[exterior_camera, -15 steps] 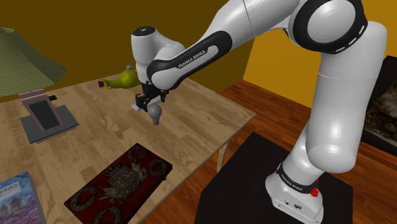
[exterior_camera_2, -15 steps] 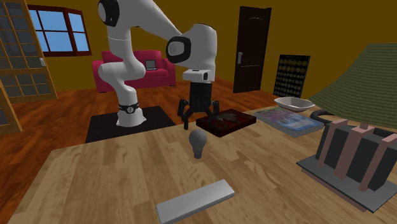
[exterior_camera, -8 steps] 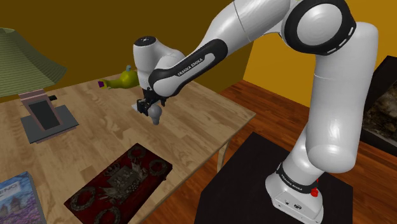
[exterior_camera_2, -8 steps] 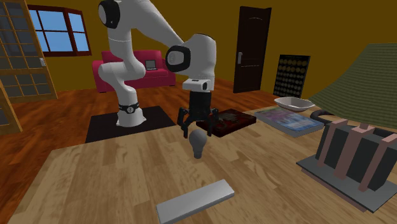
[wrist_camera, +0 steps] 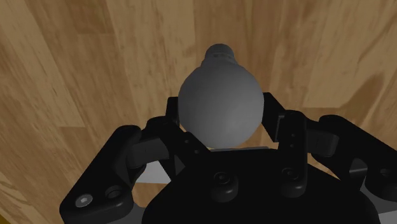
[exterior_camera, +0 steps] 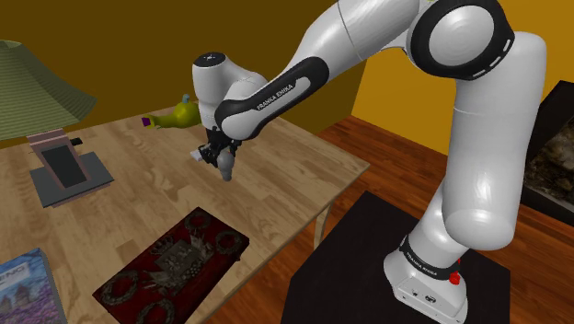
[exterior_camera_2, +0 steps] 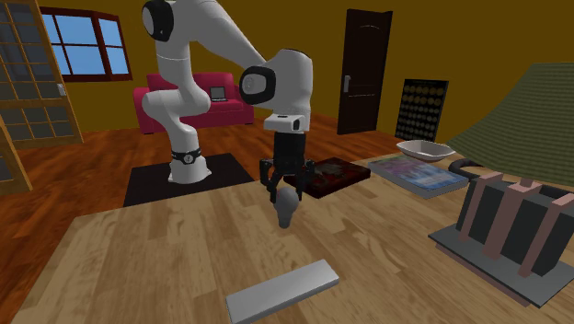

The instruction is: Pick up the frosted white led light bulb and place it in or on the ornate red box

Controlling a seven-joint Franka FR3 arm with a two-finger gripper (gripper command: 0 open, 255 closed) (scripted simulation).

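Note:
A grey-white light bulb [exterior_camera: 225, 167] stands on the wooden table [exterior_camera: 285, 161], globe up and screw base down. My black gripper [exterior_camera: 219, 158] points straight down over it and is shut on the bulb's globe. The second exterior view has the fingers [exterior_camera_2: 274, 185] clasping the top of the bulb [exterior_camera_2: 287, 211]. In the wrist view the bulb [wrist_camera: 219, 95] sits between both pads of my gripper [wrist_camera: 221, 113]. The ornate red box [exterior_camera: 175, 267], flat and dark red with metal ornaments, lies near the table's front edge, apart from the bulb; the same red box [exterior_camera_2: 327, 175] lies behind the gripper.
A green lampshade [exterior_camera: 28, 87] and a grey stand [exterior_camera: 64, 175] occupy the shoulder view's left. A green bottle-like thing [exterior_camera: 179, 113] lies at the far edge, and a book [exterior_camera: 23, 285] beside the box. A grey slab [exterior_camera_2: 282, 290] and a white bowl [exterior_camera_2: 425, 148] also rest on the table.
The gripper came down over the bulb with its fingers apart, then shut on the globe. The bulb still stands in the same spot.

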